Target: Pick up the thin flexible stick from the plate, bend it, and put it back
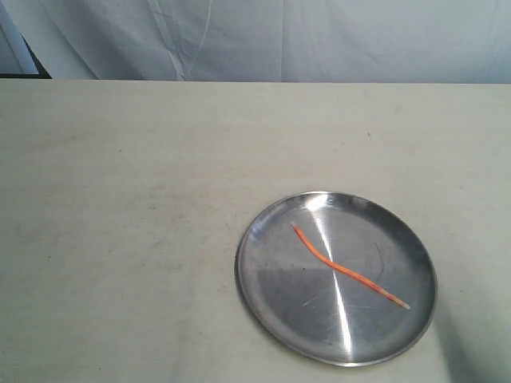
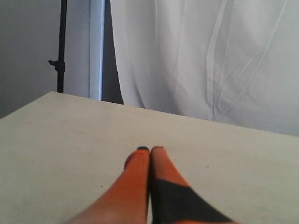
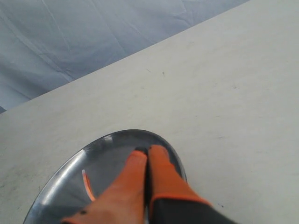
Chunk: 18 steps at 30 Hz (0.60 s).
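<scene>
Closed right pincer [image 3: 148,150] over plate [image 3: 60,175]; stick [image 3: 87,185] partly visible

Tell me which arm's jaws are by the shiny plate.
The right gripper: the plate shows just past its shut jaws. The left gripper sees only table.

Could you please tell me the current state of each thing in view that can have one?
Round shiny silver metal plate: flat on the pale table, right way up.
Thin orange-red plastic stick: lying loose on the plate, slightly wavy, ungripped.
Left gripper: shut, empty, with bare table ahead.
Right gripper: shut, empty, facing the plate.
</scene>
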Each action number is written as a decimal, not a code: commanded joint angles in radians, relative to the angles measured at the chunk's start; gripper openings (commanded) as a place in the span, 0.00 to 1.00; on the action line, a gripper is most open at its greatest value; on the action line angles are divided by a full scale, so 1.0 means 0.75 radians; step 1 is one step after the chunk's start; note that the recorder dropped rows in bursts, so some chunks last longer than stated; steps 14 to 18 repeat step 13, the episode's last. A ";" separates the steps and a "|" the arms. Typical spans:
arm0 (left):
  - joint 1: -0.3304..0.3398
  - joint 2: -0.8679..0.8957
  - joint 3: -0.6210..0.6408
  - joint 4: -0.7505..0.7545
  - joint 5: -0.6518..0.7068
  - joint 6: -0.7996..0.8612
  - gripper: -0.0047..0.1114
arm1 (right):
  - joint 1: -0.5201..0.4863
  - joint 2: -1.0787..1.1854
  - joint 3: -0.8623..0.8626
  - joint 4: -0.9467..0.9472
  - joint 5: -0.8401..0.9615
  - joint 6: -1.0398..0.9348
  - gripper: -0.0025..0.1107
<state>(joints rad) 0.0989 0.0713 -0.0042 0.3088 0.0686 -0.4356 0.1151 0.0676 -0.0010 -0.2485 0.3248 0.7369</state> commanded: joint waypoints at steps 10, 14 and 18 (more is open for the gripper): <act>0.001 -0.008 0.006 0.181 0.254 0.072 0.04 | -0.005 -0.005 0.001 -0.002 -0.002 -0.002 0.01; 0.001 -0.008 0.006 0.181 0.258 0.072 0.04 | -0.005 -0.005 0.001 -0.002 -0.002 -0.002 0.01; 0.001 -0.008 0.006 0.181 0.258 0.072 0.04 | -0.005 -0.005 0.001 -0.002 -0.002 -0.002 0.01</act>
